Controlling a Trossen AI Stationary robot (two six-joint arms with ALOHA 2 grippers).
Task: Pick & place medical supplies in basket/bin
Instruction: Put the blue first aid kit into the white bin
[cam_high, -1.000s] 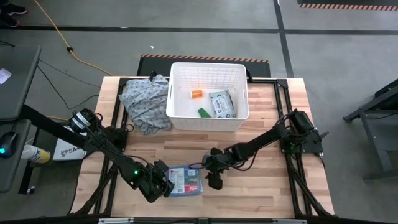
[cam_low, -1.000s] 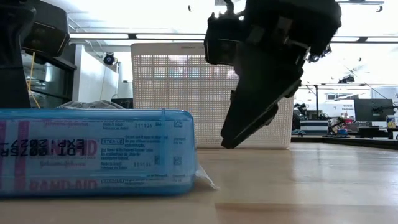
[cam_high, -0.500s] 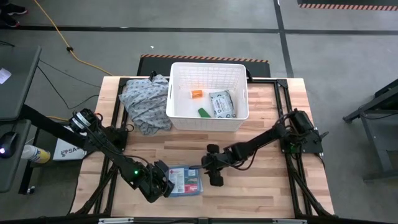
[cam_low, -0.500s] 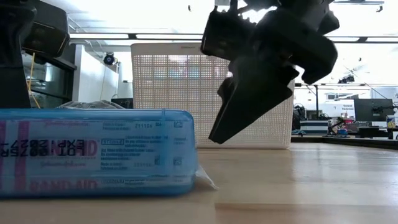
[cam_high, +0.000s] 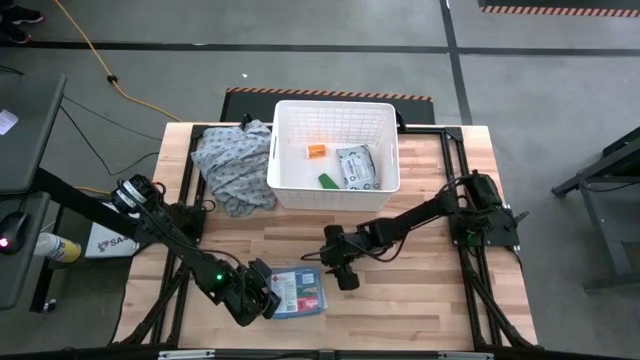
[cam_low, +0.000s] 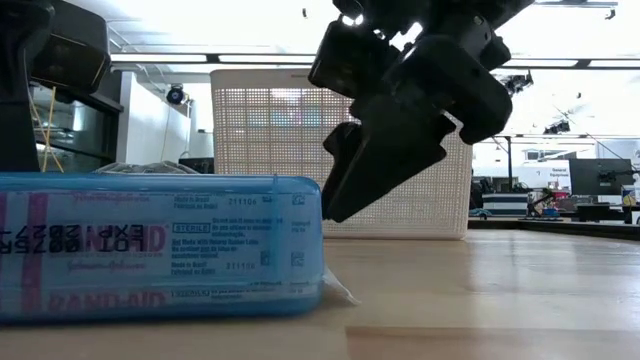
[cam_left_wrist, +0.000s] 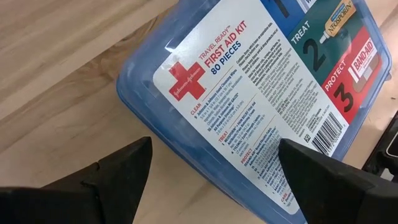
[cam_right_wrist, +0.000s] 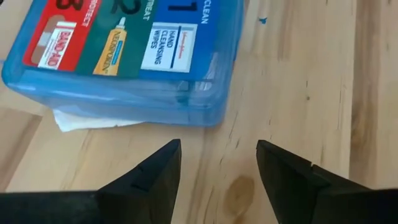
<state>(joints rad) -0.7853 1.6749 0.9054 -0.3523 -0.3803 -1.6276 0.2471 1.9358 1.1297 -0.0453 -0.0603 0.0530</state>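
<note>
Nearest, the flat blue plastic first-aid box labelled "TRAVEL READY FIRST AID KIT 80 PIECES" lies on the wooden tabletop between the spread left tool and the parted, empty right tool, with the white slatted plastic basket beyond it holding a grey-white packet and orange and green items.

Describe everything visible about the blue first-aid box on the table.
The first-aid box is a flat, translucent blue plastic case lying label-up on the wooden table, near its front edge. Its label shows a red cross and numbered Clean, Treat, Protect panels. A white paper scrap pokes out beneath it. The left hand is open at one end; the right hand hovers nearby, not touching.
</note>
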